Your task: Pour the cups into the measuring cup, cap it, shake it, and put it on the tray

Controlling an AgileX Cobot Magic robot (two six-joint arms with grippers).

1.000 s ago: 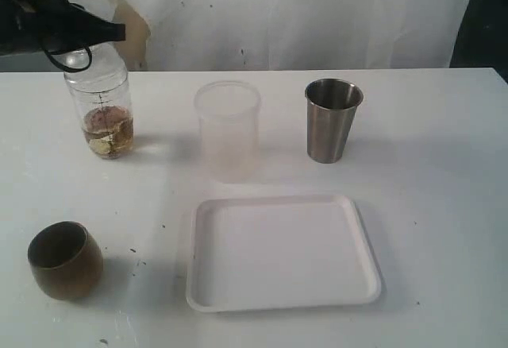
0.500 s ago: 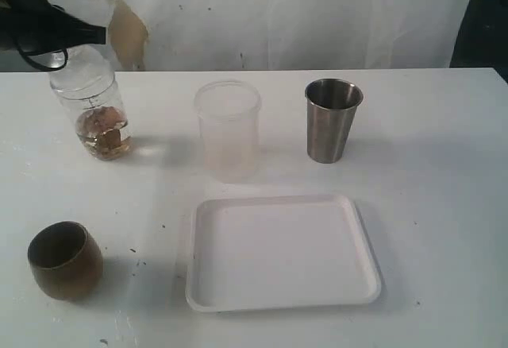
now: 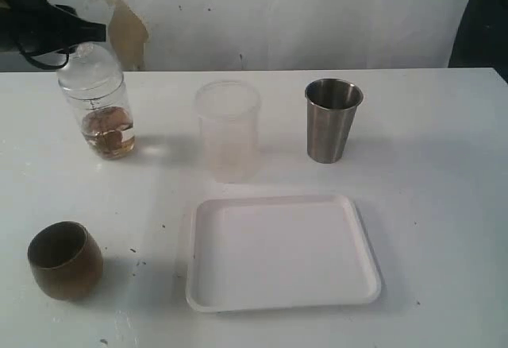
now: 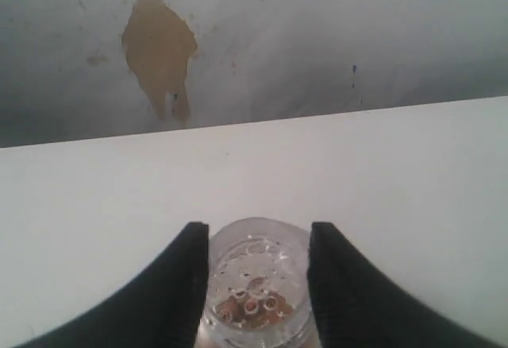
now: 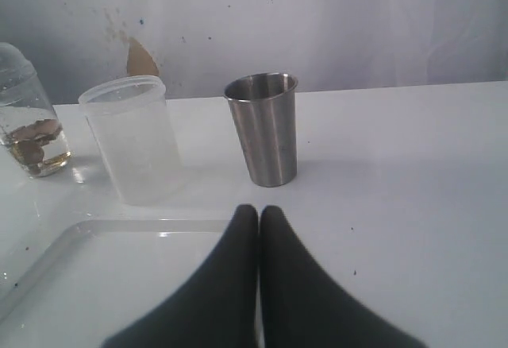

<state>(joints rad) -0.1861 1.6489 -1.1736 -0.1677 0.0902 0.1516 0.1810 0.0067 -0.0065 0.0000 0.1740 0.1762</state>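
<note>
The measuring cup [image 3: 99, 114] stands at the back left of the table, slightly tilted, with a clear domed top and brown bits in liquid at its bottom. My left gripper [image 3: 83, 36] reaches in from the left, and its black fingers [image 4: 197, 241] lie against both sides of the cup's top [image 4: 255, 284]. The brown cup [image 3: 65, 259] sits at the front left. The steel tumbler [image 3: 332, 121] stands at the back right. The white tray [image 3: 282, 253] lies in front of the middle. My right gripper [image 5: 259, 211] is shut on nothing, held level in front of the tray.
A frosted whitish cup [image 3: 228, 129] stands between the measuring cup and the steel tumbler, just behind the tray. A white wall with a brown patch [image 3: 127, 30] runs behind the table's far edge.
The measuring cup has rocked: it leaned left half a second ago and now stands closer to upright, a little further right. The other cups and the tray have not moved.
</note>
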